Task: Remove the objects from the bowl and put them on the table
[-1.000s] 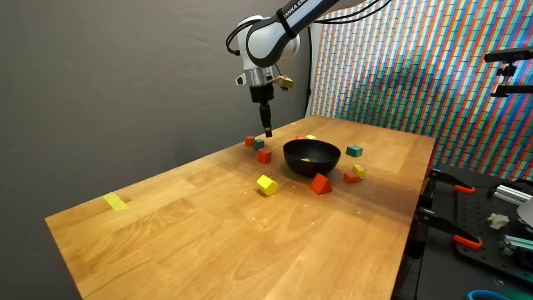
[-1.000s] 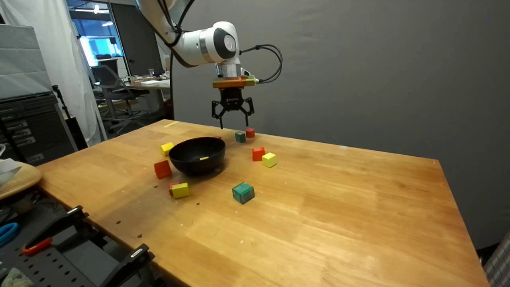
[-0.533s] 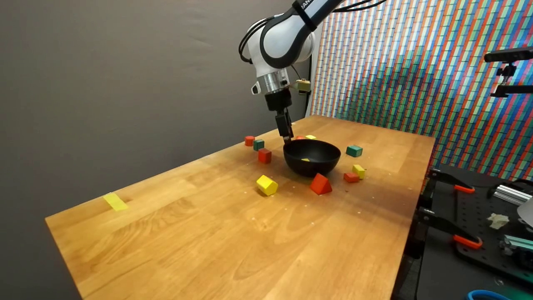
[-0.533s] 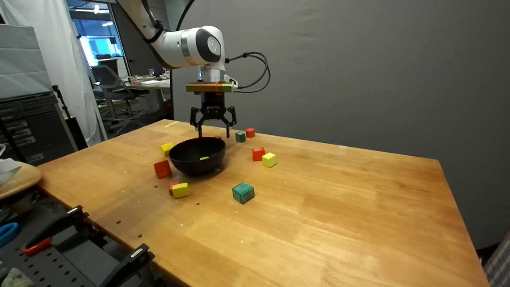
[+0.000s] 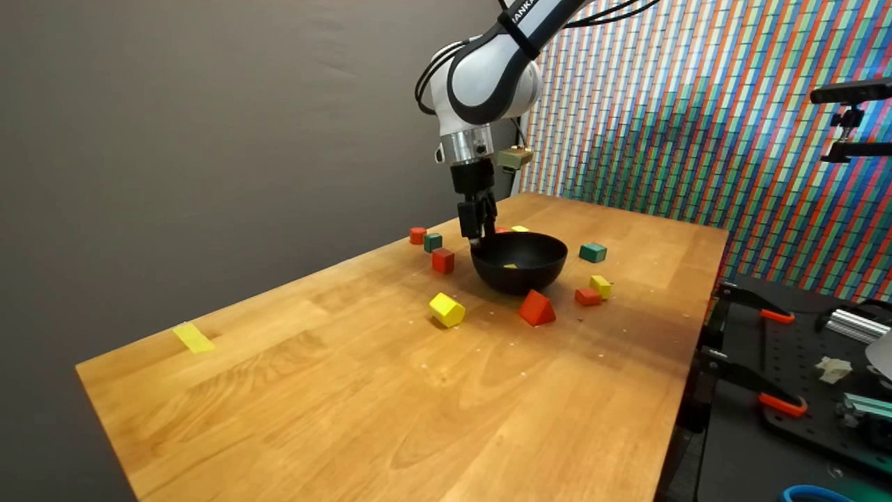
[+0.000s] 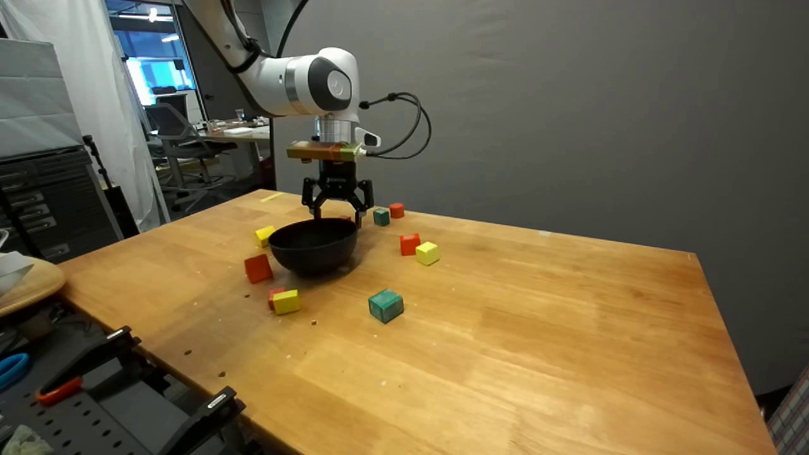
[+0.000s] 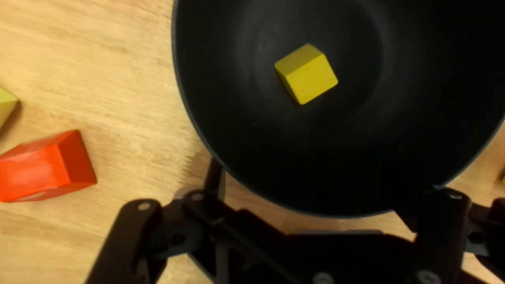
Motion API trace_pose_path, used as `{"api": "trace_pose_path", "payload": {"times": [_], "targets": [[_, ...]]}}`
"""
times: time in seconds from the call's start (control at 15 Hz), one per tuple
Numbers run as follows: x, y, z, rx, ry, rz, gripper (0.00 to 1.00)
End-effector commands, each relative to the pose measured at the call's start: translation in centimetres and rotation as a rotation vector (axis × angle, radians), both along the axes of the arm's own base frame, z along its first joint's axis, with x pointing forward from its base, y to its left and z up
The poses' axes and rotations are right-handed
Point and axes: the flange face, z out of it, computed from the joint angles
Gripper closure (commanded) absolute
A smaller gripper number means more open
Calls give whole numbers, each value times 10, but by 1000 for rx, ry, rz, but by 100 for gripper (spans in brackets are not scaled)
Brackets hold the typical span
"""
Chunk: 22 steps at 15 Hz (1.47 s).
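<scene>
The black bowl (image 5: 519, 279) rests on the wooden table (image 6: 505, 328) with a yellow block (image 7: 305, 75) on its inner floor. A small bit of that block also shows inside the rim in an exterior view. My gripper (image 6: 338, 220) points down at the bowl's rim, jaws spread wide and nothing held. In the wrist view one fingertip (image 7: 214, 173) passes outside and below the rim. The opposite finger blends with the dark bowl, so I cannot tell whether it is inside or touching. The yellow block lies beyond the jaws, towards the middle of the bowl.
Around the bowl lie loose blocks: a green block (image 6: 385, 306), a red triangular block (image 5: 537, 308), a yellow block (image 5: 447, 309), and red (image 6: 409, 244) and light yellow (image 6: 427, 253) blocks side by side. Black clamps (image 6: 205, 420) grip the table edge.
The gripper has come down and across to the bowl's rim, still spread. The bowl has shifted slightly, and its yellow block has dropped out of sight in an exterior view.
</scene>
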Motion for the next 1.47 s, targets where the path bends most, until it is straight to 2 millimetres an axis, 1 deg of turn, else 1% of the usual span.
{"api": "trace_pose_path", "payload": {"times": [0.0,0.13,0.33,0.4,0.47,0.73,0.87,0.93,1.0,1.07,1.2,1.27,1.33,1.4], "targets": [[-20,-10,-5,71,-151,-95,0],[-31,-18,-10,83,-246,-130,0],[-65,-27,-18,64,-363,-181,0],[-77,-31,-17,49,-401,-196,25],[-89,-35,-15,36,-426,-214,26],[-126,-49,-5,-31,-485,-233,59],[-136,-54,4,-72,-525,-218,74],[-137,-55,9,-92,-546,-197,81],[-137,-56,14,-105,-563,-173,89],[-138,-57,18,-119,-580,-159,93],[-140,-56,27,-123,-613,-121,97],[-142,-54,32,-114,-629,-104,95],[-144,-53,36,-106,-635,-95,91],[-146,-50,40,-94,-645,-80,68]]}}
